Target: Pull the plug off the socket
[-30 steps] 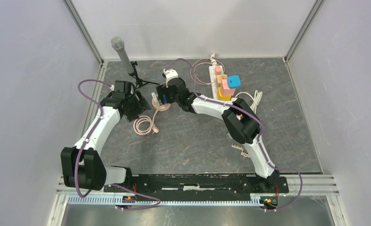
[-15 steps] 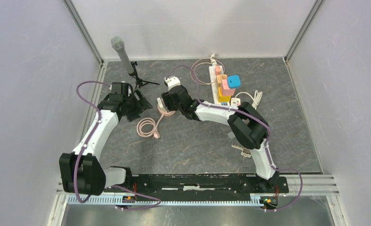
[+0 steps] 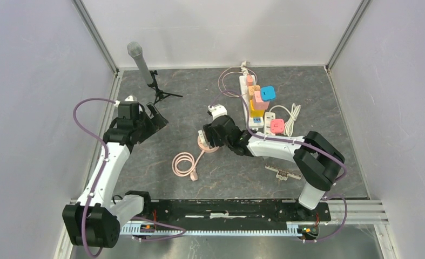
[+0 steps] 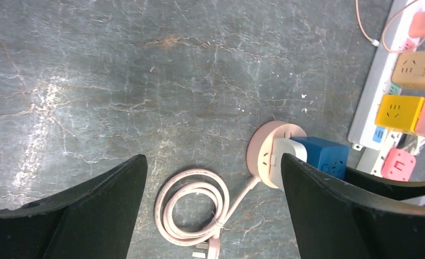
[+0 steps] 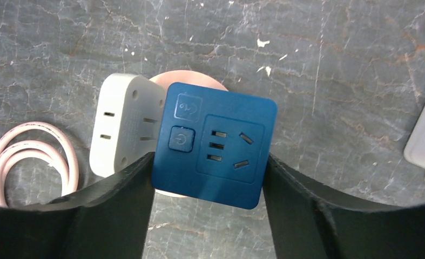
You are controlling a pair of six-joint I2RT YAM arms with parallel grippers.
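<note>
Nearest the arm bases, a pink cord (image 4: 164, 208) is seen coiled on the grey table (image 3: 226, 162), one end running to a round pink socket (image 4: 264, 151). On that socket a blue cube plug (image 5: 215, 154) is seated, clamped on two opposite sides by the right tool (image 5: 207, 162). A white plug (image 5: 123, 124) is set on the same socket, touching the blue one. Further left, the left tool (image 4: 213, 162) is held above the table, fingers spread wide with nothing between them. At the far side, a white power strip (image 3: 243, 81) carrying coloured cubes is laid, and a microphone (image 3: 140, 62) is propped on a stand.
</note>
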